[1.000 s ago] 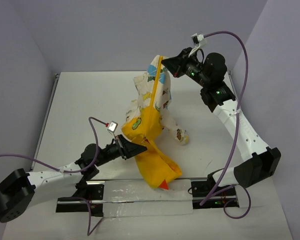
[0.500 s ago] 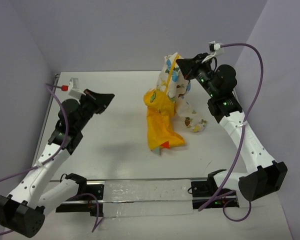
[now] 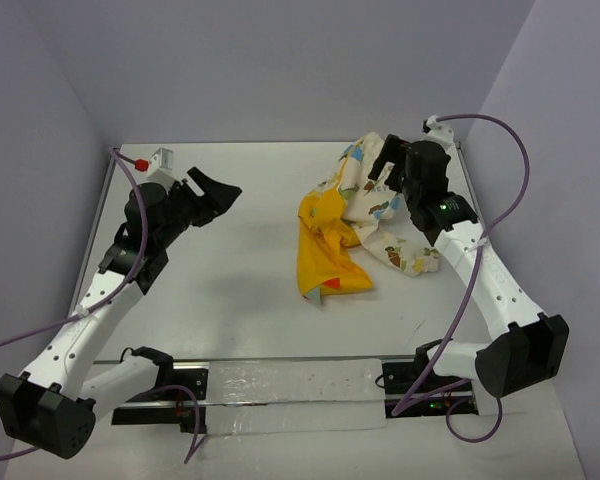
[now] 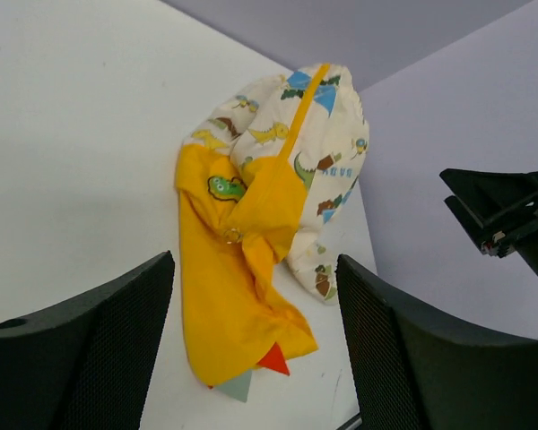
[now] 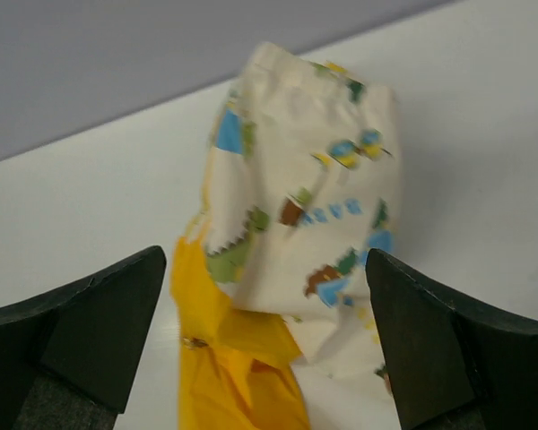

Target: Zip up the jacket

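We are looking at the jacket (image 3: 352, 232) lying crumpled on the table (image 3: 230, 270), right of the middle and toward the far side. Its yellow half is sagging toward the near left, while the cream half, printed with small dinosaurs and trees, is bunching up toward the right arm. From the left wrist we are seeing a green patch (image 4: 222, 187) on the yellow, a red tip (image 4: 273, 359) poking out at the near end, a yellow strip (image 4: 300, 112) running up the cream cloth, and a small metal piece (image 4: 231, 236) sitting within the yellow part. The left claw (image 3: 223, 193) is hanging well apart from the jacket, its jaws standing wide with nothing between them. The right claw (image 3: 380, 165) is hovering by the cream end, jaws likewise spread and gripping nothing.
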### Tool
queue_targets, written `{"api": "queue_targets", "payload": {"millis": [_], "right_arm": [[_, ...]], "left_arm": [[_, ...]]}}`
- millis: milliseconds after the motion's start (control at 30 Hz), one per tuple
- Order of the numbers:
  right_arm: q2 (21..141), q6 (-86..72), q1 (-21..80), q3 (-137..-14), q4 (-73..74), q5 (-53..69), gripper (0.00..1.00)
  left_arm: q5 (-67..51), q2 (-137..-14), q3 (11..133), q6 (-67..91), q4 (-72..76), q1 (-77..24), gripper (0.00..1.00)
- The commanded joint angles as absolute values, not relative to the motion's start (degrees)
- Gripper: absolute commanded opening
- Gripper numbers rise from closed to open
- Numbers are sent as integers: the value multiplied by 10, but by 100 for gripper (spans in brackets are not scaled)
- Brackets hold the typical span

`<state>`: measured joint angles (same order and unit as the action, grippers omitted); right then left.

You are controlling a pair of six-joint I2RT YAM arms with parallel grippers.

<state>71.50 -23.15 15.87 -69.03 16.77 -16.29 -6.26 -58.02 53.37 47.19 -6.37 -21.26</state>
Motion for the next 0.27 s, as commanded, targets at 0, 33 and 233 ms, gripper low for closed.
{"api": "queue_targets", "payload": {"millis": [0,33,233], "right_arm": [[714,-270,156,-660,255,-288,100],[713,-273,156,-653,257,-291,100],[700,-272,156,-608,235,-292,100]], "left_arm": [[-70,-542,506,459,-80,-210,80],[-67,-537,502,458,-84,-210,80],[-59,-511,500,441,-116,-210,80]]}}
